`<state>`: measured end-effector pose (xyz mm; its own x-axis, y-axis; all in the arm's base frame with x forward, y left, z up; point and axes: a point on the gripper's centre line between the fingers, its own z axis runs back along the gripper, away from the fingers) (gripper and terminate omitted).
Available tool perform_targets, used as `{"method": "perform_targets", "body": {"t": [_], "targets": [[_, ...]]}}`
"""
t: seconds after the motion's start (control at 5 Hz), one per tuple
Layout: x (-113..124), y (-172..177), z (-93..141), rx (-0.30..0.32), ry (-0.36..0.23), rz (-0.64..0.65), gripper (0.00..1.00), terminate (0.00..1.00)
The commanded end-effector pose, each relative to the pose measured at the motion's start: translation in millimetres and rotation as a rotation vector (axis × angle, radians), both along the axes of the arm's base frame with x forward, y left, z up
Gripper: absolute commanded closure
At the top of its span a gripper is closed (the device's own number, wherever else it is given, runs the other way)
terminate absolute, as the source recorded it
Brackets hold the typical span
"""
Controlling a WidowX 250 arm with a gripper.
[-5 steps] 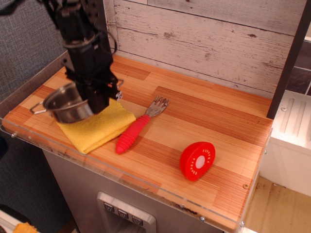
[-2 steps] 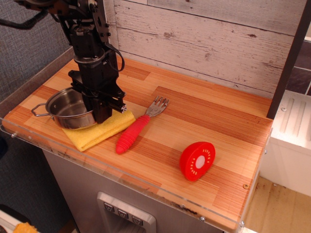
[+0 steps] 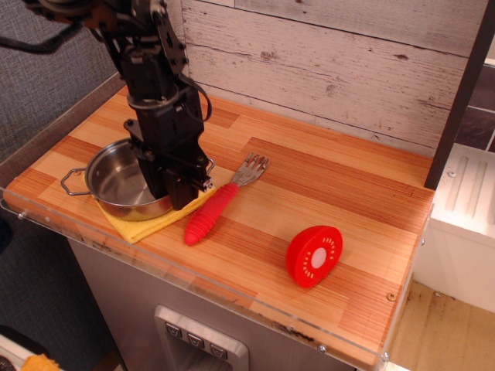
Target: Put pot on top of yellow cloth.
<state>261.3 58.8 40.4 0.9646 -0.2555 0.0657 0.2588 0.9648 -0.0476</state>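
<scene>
One view here, looking down across the counter from the front, so take it piece by piece. Your gripper (image 3: 179, 189) points straight down near the left end of the wooden counter (image 3: 325, 185), its black body standing upright over the right rim of the pot (image 3: 124, 182). The fingertips sit right at that rim, down by the pot's right-hand handle, but the dark housing covers the tips, so you cannot tell from here whether the jaws are clamped on the rim or parted.

The pot lies directly to the left of the gripper, upright, its open mouth facing up and its shiny inside showing. One wire handle sticks out on the far left side, away from the gripper. Under the pot you have the yellow cloth (image 3: 151, 226); only its near edge and right corner peek out below and just in front of the gripper, with the pot covering most of it. The pot looks to be resting on the cloth, though you cannot tell contact for sure at this angle.

Just to the right of the gripper, a fork (image 3: 222, 202) with a red ribbed handle lies flat, its metal tines pointing toward the back wall (image 3: 332, 62). Well off to the right and nearer the front edge stands a round red object (image 3: 313, 256) with a pale centre to its red face.
</scene>
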Motion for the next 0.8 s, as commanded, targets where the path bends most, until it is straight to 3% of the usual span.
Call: {"method": "perform_targets", "body": {"t": [0.0,0.2,0.4,0.6], "targets": [[-11.8,-2.8,27.9,-0.015,-0.034,0.012,0.00,0.00],[-10.4,4.9,52.2,-0.027,-0.063,0.104,0.00,0.00],[-7.3,15.2,73.3,0.062,-0.112,0.209,0.00,0.00],[-10.4,22.2,77.9,0.091,-0.127,0.252,0.00,0.00]]}}
